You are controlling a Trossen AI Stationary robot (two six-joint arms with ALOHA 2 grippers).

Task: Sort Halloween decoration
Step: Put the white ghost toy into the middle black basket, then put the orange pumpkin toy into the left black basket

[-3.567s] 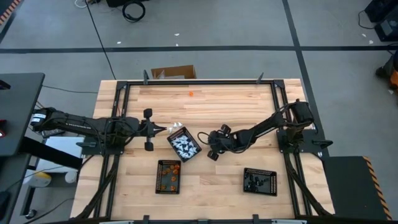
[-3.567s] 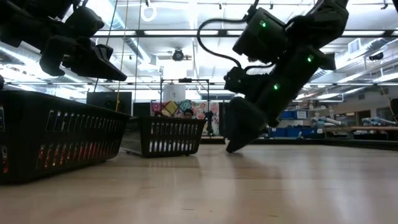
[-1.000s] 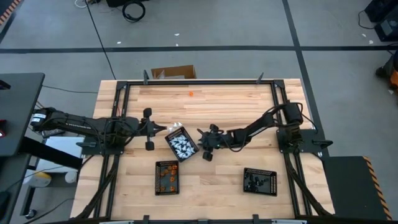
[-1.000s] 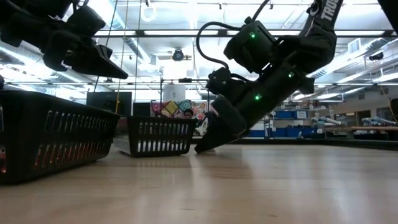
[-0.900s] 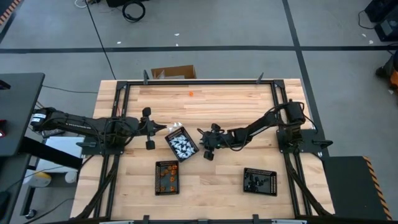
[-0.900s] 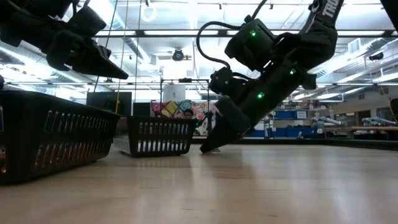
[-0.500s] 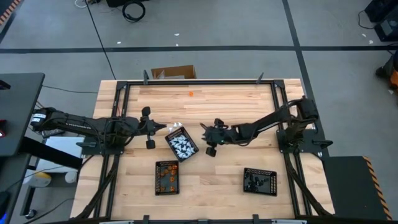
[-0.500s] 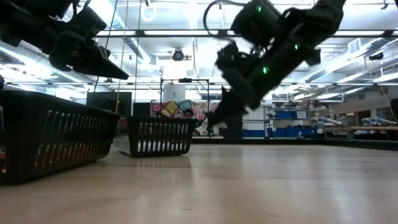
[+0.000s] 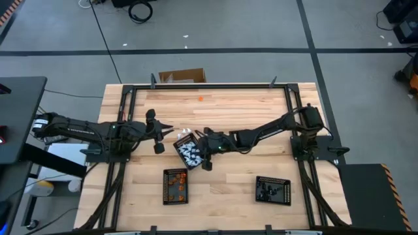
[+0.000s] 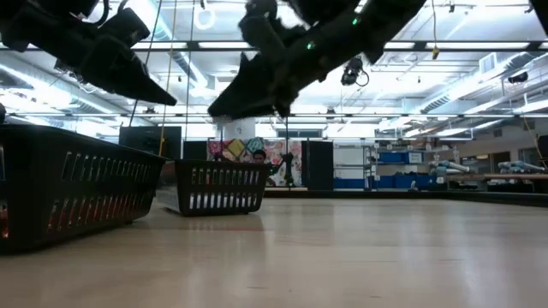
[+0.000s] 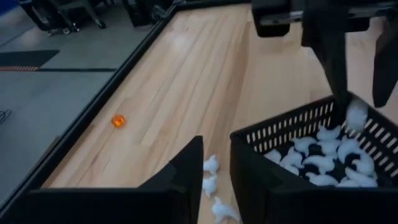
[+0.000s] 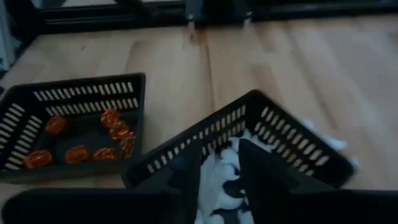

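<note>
The right claw (image 9: 200, 149), parted, is held over a slatted black basket (image 9: 190, 152) of glossy white pieces (image 11: 323, 155), perhaps ghosts

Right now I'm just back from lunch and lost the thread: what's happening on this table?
The robot is sorting tiny Halloween pieces into black trays. The right gripper hangs over the tray of white pieces, fingers parted, a white piece by its fingertips. The left gripper waits beside that tray. A few white pieces and one orange piece lie loose.
</note>
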